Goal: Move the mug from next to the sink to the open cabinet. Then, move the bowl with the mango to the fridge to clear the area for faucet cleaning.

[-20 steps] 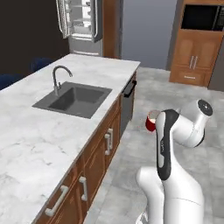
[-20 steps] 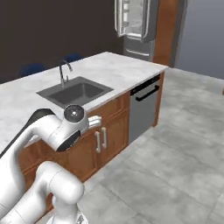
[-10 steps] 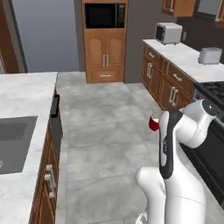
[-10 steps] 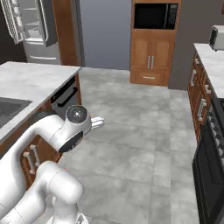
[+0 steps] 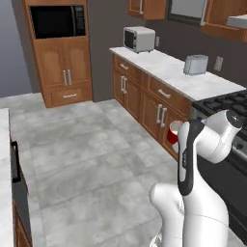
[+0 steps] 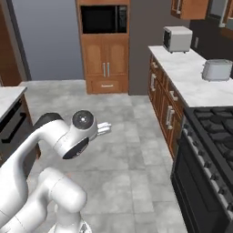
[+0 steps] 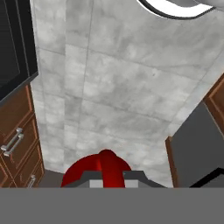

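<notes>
The red mug [image 5: 172, 132] hangs in front of my folded arm, above the floor and close to the low wooden cabinets on the right. My gripper [image 5: 176, 139] is shut on it. In the hand view the mug [image 7: 87, 169] lies at the bottom edge with its loop handle [image 7: 109, 167] standing up at my gripper [image 7: 108, 178], over grey floor tiles. The sink, faucet, open cabinet, bowl, mango and fridge are out of view.
A marble counter [image 5: 169, 72] on low wooden cabinets runs along the right, carrying a toaster oven [image 5: 139, 38] and a toaster [image 5: 195, 64], with a black stove [image 5: 226, 103] nearer. A tall cabinet with a microwave [image 5: 58, 21] stands at the back. The island's edge [image 5: 5, 159] is at the left, across grey floor.
The whole picture has swung from the sink island round to the wall counter and stove, so the camera has moved. The mug stays in my shut gripper.
</notes>
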Controlling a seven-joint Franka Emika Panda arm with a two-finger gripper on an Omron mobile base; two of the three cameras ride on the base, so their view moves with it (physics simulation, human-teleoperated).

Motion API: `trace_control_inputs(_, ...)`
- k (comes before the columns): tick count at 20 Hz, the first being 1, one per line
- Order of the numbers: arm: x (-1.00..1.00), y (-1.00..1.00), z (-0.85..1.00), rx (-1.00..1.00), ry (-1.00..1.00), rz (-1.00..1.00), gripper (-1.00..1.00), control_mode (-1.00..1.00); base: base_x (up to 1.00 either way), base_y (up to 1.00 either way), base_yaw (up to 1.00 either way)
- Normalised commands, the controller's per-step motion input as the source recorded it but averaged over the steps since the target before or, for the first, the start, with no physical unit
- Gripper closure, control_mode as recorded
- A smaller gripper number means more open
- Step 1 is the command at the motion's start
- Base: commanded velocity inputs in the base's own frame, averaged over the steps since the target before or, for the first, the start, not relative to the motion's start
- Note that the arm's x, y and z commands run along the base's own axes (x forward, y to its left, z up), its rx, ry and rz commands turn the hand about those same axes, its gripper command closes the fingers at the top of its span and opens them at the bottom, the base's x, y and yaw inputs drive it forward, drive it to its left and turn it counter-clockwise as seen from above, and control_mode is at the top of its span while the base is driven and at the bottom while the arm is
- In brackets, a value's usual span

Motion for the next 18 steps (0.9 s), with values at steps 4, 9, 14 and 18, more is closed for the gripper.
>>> trace_control_inputs(4,0.0,0.0,0.0,0.0,0.0,0.0,1.0,1.0,1.0,0.55,-0.37)
trace_control_inputs(9,0.0,0.0,0.0,0.0,0.0,0.0,1.0,1.0,1.0,0.55,-0.33)
trace_control_inputs(14,0.0,0.0,0.0,0.0,0.0,0.0,1.0,1.0,1.0,0.59,-0.33)
trace_control_inputs(18,0.0,0.0,0.0,0.0,0.0,0.0,1.0,1.0,1.0,0.67,-0.31)
